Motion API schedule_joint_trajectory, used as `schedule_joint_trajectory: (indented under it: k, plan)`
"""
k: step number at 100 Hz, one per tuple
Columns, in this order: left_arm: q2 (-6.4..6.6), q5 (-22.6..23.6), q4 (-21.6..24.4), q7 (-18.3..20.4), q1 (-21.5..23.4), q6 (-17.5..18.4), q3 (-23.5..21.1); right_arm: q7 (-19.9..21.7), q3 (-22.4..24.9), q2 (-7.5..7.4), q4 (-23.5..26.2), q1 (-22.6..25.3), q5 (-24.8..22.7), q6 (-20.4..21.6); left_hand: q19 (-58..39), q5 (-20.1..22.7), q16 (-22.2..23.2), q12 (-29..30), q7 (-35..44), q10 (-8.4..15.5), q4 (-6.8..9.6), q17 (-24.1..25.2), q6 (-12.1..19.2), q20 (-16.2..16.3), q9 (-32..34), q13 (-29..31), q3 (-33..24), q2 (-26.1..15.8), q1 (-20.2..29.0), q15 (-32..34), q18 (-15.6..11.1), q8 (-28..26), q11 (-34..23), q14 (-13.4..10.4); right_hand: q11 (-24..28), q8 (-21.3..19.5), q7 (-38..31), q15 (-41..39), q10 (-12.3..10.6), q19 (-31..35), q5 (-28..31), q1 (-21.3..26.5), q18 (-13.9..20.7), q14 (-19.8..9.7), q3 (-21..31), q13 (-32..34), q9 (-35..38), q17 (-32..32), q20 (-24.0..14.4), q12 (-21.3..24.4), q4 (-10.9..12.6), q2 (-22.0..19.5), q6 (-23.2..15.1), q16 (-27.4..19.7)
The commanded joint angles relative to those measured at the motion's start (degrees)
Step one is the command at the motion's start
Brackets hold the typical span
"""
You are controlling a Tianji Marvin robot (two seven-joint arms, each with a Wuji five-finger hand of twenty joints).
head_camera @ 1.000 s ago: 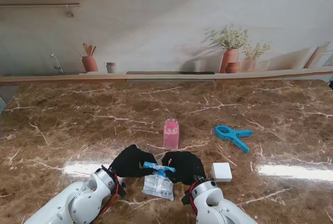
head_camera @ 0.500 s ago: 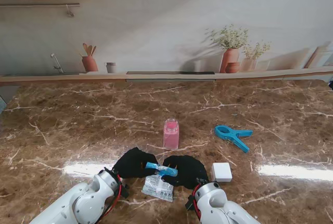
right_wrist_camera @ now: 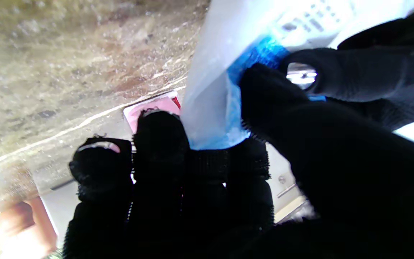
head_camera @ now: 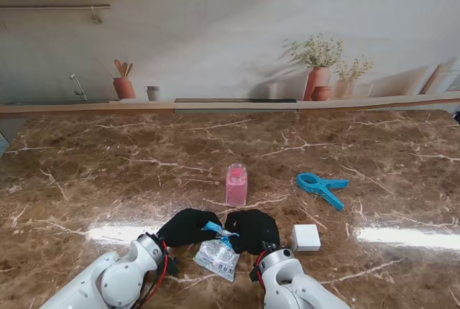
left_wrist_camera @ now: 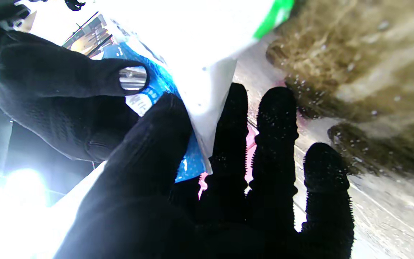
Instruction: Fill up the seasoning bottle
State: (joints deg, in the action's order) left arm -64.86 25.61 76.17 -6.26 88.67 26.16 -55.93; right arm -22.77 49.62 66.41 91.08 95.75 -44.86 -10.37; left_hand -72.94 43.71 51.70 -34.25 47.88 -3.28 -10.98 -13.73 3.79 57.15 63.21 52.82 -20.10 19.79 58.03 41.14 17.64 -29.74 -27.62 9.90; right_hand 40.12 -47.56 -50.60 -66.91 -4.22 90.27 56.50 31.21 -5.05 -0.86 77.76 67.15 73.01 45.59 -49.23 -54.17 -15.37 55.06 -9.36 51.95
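Two hands meet on one packet: our left hand and right hand both pinch the blue top strip of the seasoning bag, held near us over the bench. The pink bottle stands just beyond, apart from the bag. To open it cleanly, we judge, grips should stay close together on the strip and pull apart evenly, keeping the bag upright.

Pink seasoning bottle, blue clip, white block, blue-topped clear packet, brown white-veined marble table.
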Motion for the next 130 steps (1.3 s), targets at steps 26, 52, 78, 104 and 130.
schedule_joint_trajectory:
  k: [26,52,78,104,130]
  plan:
    - [0.07,-1.59,-1.22,1.93,0.12,-4.27,0.08,-4.03,-2.73,0.62,-6.70,-3.18,-1.33,0.06,-4.54,3.20,-2.38,6.29,8.23,-2.50,-2.63,-1.97,6.69,4.00,3.82,2.91,-21.08,1.80,-4.70,2.13,1.21,-5.48,-1.96,6.90,2.26,-2.42,-1.34,0.20,-3.38,4.42,14.07,8.83,0.27,0.11,12.19,6.73,7.86,5.47,1.33,0.06,4.22,5.82,-10.93,-0.24]
    - [0.87,3.74,0.56,1.73,0.79,-7.09,-0.29,-7.52,-5.46,-0.06,-10.72,-5.89,-6.66,0.25,-7.59,7.66,-0.53,-0.73,10.40,-2.93,-1.93,-5.61,7.33,3.95,6.77,6.75,-29.85,4.57,-7.37,7.51,1.00,-7.45,-5.69,6.83,-1.64,8.54,-1.90,3.28,-2.99,2.53,5.10,7.00,1.05,-0.92,4.89,2.97,3.91,2.29,0.74,1.54,1.51,-1.37,-9.49,-0.31]
    - [2.10,12.73,2.36,0.07,1.53,-8.30,-0.75,-9.86,-6.90,-1.40,-11.96,-7.26,-12.14,0.93,-5.64,6.99,-3.00,0.47,-0.17,0.52,0.59,-5.37,4.53,1.30,4.68,4.35,-22.31,8.73,-11.77,1.64,0.91,14.11,1.31,3.47,-5.17,19.20,-4.77,5.63,-2.45,0.85,-0.74,4.42,1.82,-2.65,-5.86,0.93,1.98,0.34,0.68,7.16,0.71,-3.38,-7.73,-1.24]
    - [1.22,17.38,0.38,-8.89,1.25,-8.26,0.01,-10.05,-6.95,-1.67,-12.05,-7.46,-12.69,2.34,-6.77,11.92,-2.05,-1.89,5.63,1.56,-0.73,-8.36,6.03,2.36,9.77,7.55,-24.75,19.67,-13.75,3.83,1.44,17.23,2.20,2.17,-6.59,19.41,-2.60,10.31,-2.75,-4.75,-4.89,-0.51,1.40,-3.34,-9.88,-3.69,-2.62,-4.20,1.53,6.54,-4.55,4.71,-5.88,-2.48]
    - [1.35,18.54,0.33,-9.45,1.17,-8.67,0.27,-6.64,0.56,-2.26,-3.34,-0.81,-12.82,3.23,-6.55,11.84,-2.04,-1.76,5.87,1.56,-0.93,-7.75,5.75,2.18,9.46,7.32,-24.68,19.21,-13.77,3.82,1.35,18.01,1.92,1.70,-13.49,10.94,21.77,27.78,-1.67,-19.50,-8.89,-11.33,-1.00,-1.46,-9.97,-13.22,-14.28,-15.23,5.45,18.58,6.04,-2.99,0.84,-12.29]
